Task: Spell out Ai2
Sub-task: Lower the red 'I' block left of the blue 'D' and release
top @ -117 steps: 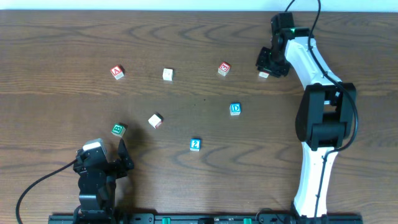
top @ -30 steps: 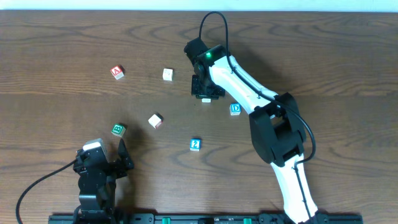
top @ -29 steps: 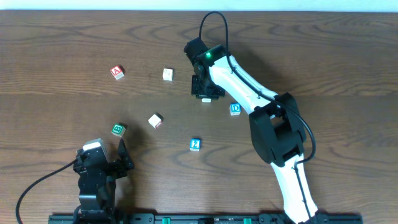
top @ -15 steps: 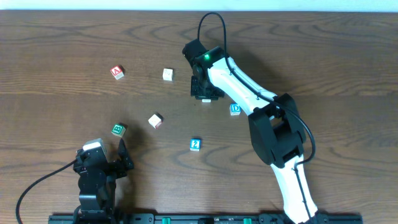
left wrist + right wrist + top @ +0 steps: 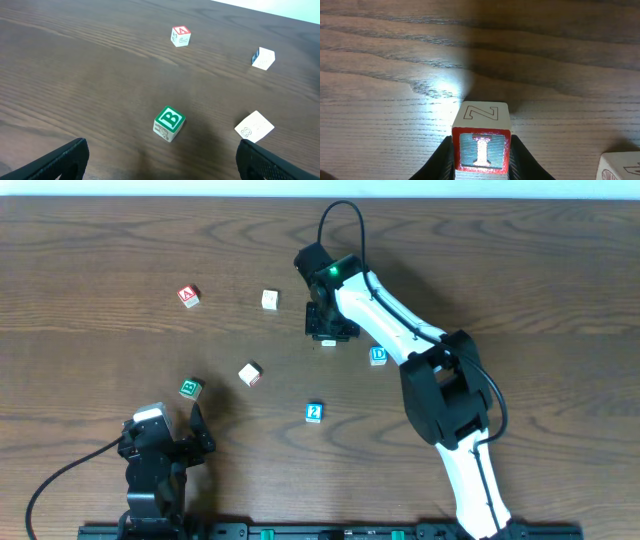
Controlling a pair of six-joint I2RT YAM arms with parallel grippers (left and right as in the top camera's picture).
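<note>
Gripping the I cube (image 5: pixel 481 150), right claw (image 5: pixel 328 331) low, arm (image 5: pixel 400 330) stretched far forward.

Jaws spread wide, one dark fingertip (image 5: pixel 60 162) in each bottom corner. Green B cube (image 5: pixel 169 123) sits nearest, roughly centred between the tips, turned corner-on. Pale cube (image 5: pixel 254 126) to its right, close to the tip on that side, faint print on its face. Further back: red-framed A cube (image 5: pixel 180 36), and right of it a cube with a blue-marked side (image 5: pixel 263 58). All four apart, flat on the dark wood worktop (image 5: pixel 75 65).
</note>
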